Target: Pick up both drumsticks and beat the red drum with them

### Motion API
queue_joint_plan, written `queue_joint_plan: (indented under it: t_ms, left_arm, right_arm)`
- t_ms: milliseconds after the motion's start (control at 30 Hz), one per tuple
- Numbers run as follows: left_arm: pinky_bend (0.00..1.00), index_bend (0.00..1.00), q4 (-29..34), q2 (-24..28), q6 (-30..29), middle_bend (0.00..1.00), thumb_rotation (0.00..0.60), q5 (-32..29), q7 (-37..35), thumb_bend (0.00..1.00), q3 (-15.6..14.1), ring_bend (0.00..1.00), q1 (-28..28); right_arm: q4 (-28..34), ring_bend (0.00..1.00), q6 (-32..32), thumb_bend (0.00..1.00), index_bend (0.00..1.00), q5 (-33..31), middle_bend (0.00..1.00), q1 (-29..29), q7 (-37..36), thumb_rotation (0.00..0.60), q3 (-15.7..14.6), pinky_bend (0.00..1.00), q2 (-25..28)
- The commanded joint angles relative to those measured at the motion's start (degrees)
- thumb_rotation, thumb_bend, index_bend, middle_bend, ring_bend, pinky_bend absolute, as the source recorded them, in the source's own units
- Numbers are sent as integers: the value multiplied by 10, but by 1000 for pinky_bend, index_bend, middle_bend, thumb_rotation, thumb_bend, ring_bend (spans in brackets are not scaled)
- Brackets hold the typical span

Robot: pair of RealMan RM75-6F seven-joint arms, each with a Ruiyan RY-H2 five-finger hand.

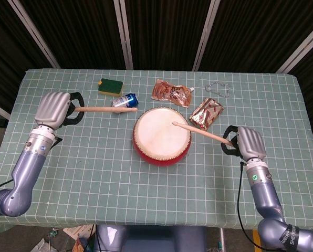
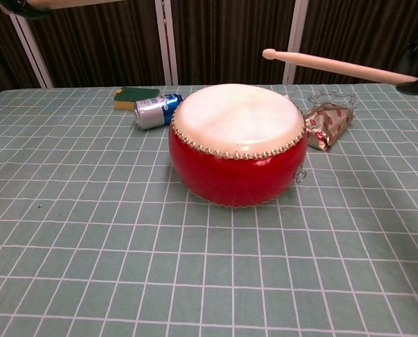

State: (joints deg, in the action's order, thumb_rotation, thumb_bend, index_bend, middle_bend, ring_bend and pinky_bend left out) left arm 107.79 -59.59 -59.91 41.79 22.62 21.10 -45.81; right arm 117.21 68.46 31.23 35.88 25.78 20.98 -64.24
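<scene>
The red drum [image 1: 162, 135] with its pale skin stands mid-table, also in the chest view [image 2: 237, 144]. My left hand [image 1: 53, 109] grips a wooden drumstick [image 1: 105, 109] that points right, its tip near the blue can, left of the drum. My right hand [image 1: 249, 142] grips the other drumstick [image 1: 201, 133], whose tip lies over the drum skin's right part. In the chest view that right drumstick [image 2: 339, 66] hangs above the drum's right edge, and only a dark bit of the right hand [image 2: 416, 83] shows at the frame's edge.
Behind the drum lie a blue can [image 1: 124, 102], a green-and-yellow sponge [image 1: 111, 86], an orange snack pouch [image 1: 170, 92], a foil packet [image 1: 206, 113] and a thin chain [image 1: 216, 87]. The table's front half [image 1: 146, 189] is bare checked cloth.
</scene>
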Motion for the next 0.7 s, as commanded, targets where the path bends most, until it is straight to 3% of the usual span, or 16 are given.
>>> queue_joint_plan:
  t_ms: [33,233,400,500,633,700]
  left_arm:
    - [1000,791,-5,1,3,1000,600,7,-7,584,-1,1000,-2]
    - [1000,791,-12,10,7,1000,600,12,-22,584,1,1000,-3]
    - [1000,791,-9,21,7,1000,600,14,-33,584,0,1000,-1]
    - [1000,791,-6,28,7,1000,600,17,-41,584,-1,1000,3]
    - [1000,791,-1,31,10,1000,600,23,-55,584,-5,1000,8]
    - [1000,791,0,32,11,1000,600,27,-59,584,-8,1000,10]
  right_arm:
    - [-11,1000,13,587,972,-11,1000,7,-8,600,9,1000,-8]
    - [-5,1000,12,587,972,-31,1000,5,-70,600,56,1000,9]
    - [-5,1000,9,586,973,-40,1000,17,-76,600,58,1000,1]
    - [-25,1000,22,587,972,-25,1000,44,-16,600,21,1000,-30]
    - [-97,1000,96,587,972,34,1000,98,171,600,-79,1000,-125]
    - [-127,1000,123,587,972,38,1000,115,244,600,-110,1000,-174]
